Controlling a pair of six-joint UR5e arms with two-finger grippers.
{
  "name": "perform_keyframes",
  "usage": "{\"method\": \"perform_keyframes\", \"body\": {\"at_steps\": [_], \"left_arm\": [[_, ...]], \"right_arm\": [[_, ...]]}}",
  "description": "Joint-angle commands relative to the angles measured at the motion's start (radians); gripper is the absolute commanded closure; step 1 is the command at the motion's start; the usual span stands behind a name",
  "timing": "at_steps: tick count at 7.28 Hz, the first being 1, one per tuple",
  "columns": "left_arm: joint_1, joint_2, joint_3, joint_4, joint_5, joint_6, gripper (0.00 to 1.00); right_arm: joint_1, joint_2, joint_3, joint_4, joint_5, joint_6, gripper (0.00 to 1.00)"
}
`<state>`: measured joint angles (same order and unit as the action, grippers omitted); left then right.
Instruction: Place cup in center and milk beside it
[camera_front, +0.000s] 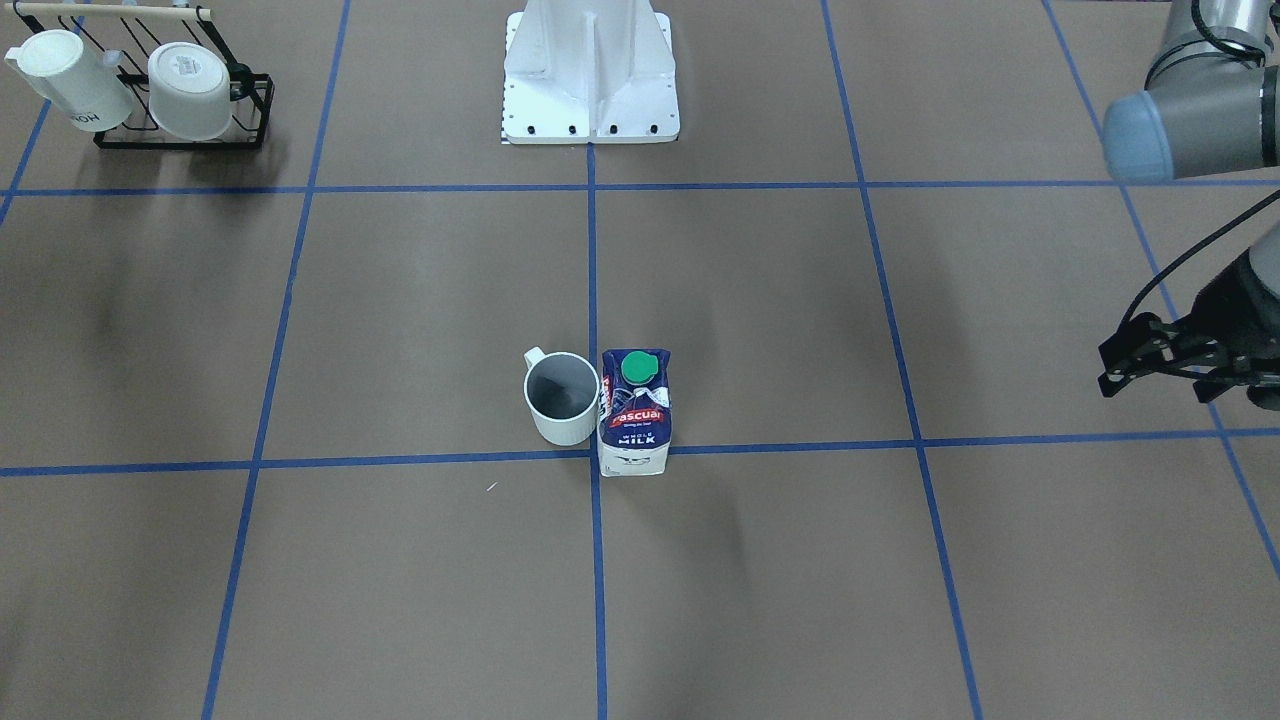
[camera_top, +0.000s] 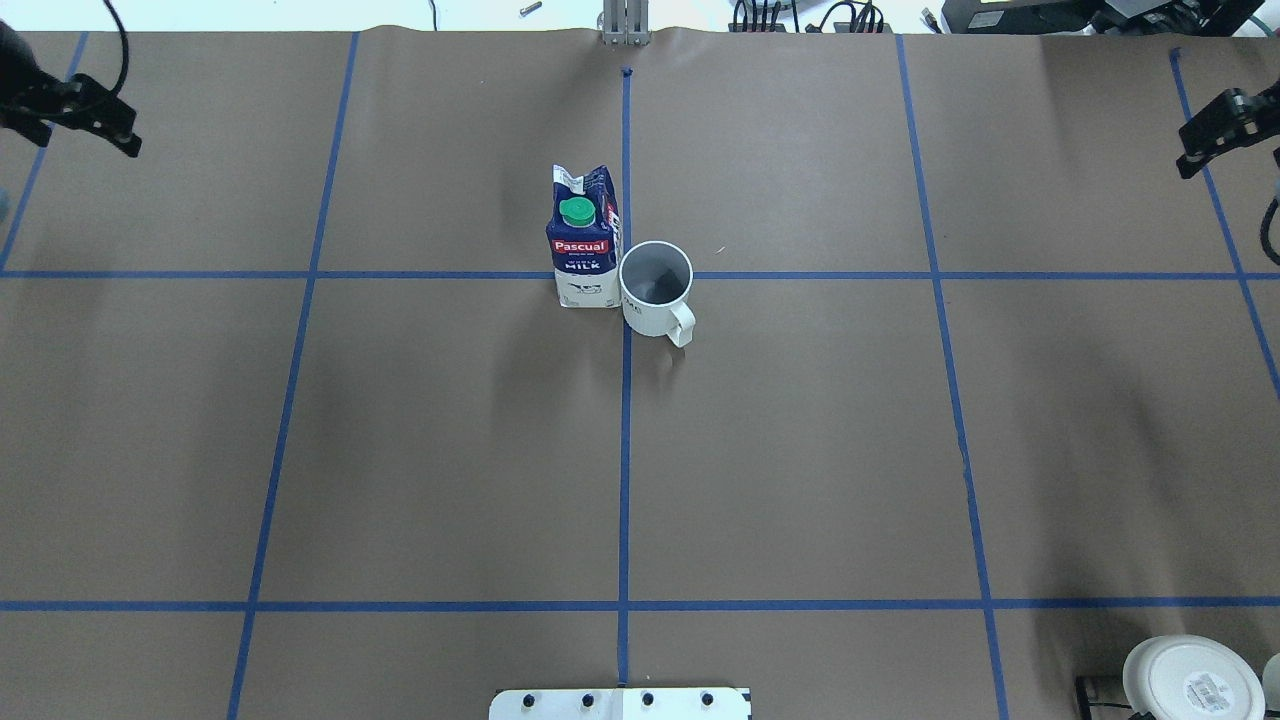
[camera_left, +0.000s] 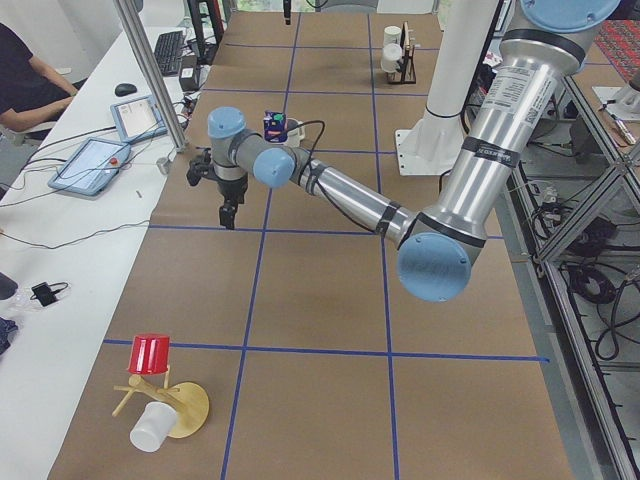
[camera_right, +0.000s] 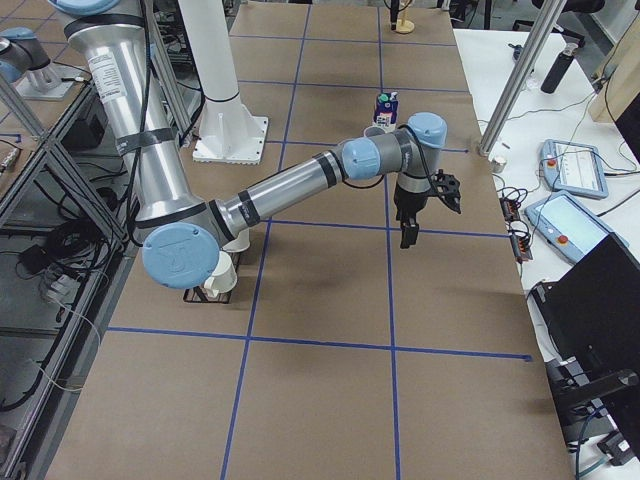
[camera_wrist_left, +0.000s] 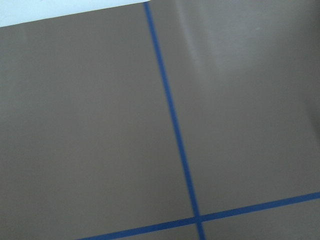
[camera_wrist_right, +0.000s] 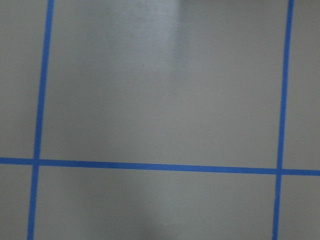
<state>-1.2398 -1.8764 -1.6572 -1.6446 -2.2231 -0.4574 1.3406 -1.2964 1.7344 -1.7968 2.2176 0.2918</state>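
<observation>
**Overhead exterior: cup and milk paired at centre, both arms far off**

Clock directions are read on the overhead view.

- Cup (camera_top: 656, 290): upright, empty, dark inside. Stands on the table just to the 3 o'clock side of the centre (camera_front: 594, 456), its wall on the tape. Handle points to 5 o'clock.
- Milk (camera_top: 584, 240): upright, long axis vertical, green cap up. Sits at the cup's 9 to 10 o'clock, touching it or a hair off; cannot tell which. Its base lies on the cross line, just on the 9 o'clock side of the centre.
- The crossing falls between the two, so the cup looks slightly off dead centre.
- Left gripper (camera_top: 118, 132): well apart, at the cup's far 10 o'clock near the table edge. It holds nothing; the jaws are wide apart.
- Right gripper (camera_top: 1192, 160): well apart at 2 o'clock, also holding nothing, jaws likewise wide apart.
- Wrist views show only bare table and tape.
- Rack (camera_front: 262, 110) with two other mugs stands in the near corner at 5 o'clock, well away from the pair.

Judgement: the layout reads as finished. If the cup needs a nudge toward 9 o'clock, it lies on the right arm's side and the milk blocks the left arm's approach.
</observation>
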Motion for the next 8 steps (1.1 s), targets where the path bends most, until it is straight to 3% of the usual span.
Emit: {"method": "perform_keyframes", "body": {"at_steps": [1, 5, 7, 8], "left_arm": [[-0.055, 0.150, 0.049, -0.183, -0.001, 0.003, 0.02], [-0.185, 0.264, 0.073, -0.193, -0.131, 0.034, 0.02], [-0.303, 0.235, 0.063, 0.069, -0.130, 0.351, 0.02], [-0.314, 0.212, 0.063, 0.134, -0.126, 0.417, 0.02]], "right_arm": [[0.089, -0.035, -0.079, 0.010, 0.000, -0.017, 0.00], [0.199, -0.086, -0.171, 0.010, 0.160, -0.164, 0.00], [0.201, -0.096, -0.171, 0.008, 0.168, -0.163, 0.00], [0.201, -0.098, -0.170, 0.004, 0.168, -0.163, 0.00]]}}
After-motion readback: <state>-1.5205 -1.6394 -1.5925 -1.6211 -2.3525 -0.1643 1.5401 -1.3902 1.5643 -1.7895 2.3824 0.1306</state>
